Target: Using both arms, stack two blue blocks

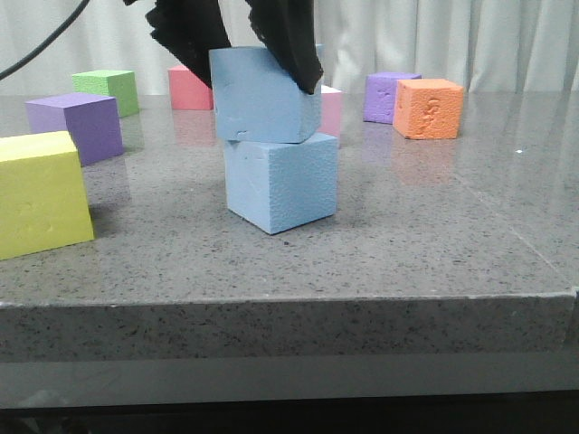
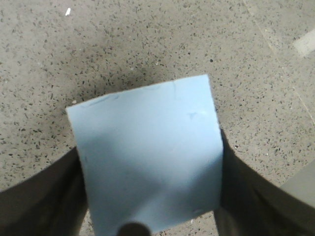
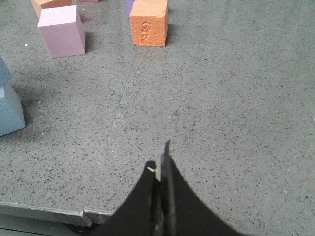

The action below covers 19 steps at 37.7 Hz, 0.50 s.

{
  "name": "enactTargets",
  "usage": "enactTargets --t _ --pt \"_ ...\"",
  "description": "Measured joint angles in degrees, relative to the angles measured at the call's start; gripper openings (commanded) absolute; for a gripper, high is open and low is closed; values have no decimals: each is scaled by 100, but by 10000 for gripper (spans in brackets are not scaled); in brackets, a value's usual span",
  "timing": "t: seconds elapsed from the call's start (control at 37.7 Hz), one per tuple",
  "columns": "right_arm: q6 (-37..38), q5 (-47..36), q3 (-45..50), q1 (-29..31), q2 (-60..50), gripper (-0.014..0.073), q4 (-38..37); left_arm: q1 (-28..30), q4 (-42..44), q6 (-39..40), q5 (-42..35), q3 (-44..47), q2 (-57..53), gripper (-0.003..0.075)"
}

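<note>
Two blue blocks, one on the other, on the tabletop (image 1: 434,235).

I count two blue blocks: the smooth blue block (image 1: 262,95) rests tilted on the grainy blue block (image 1: 282,183), and my left pincer (image 1: 237,36) grips it on both sides. My right pincer (image 3: 161,172) is closed on nothing. I also see two purple cubes, two pink, two orange, and one each of yellow and green.

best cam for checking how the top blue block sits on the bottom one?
Front view: the upper blue block, held by the left gripper, rests skewed on the lower blue block. Left wrist shows only its top face; right wrist only an edge.
</note>
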<state>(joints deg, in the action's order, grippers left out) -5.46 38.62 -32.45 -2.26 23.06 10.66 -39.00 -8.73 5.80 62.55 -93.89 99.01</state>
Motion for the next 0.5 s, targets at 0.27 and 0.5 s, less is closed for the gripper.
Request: enactTargets --t 0.27,0.5 --pt "0 0 0 0 0 -68 0 0 -12 0 31 -53 25 578" --pt "0 0 0 0 0 -68 0 0 -23 0 227 -537 -47 577"
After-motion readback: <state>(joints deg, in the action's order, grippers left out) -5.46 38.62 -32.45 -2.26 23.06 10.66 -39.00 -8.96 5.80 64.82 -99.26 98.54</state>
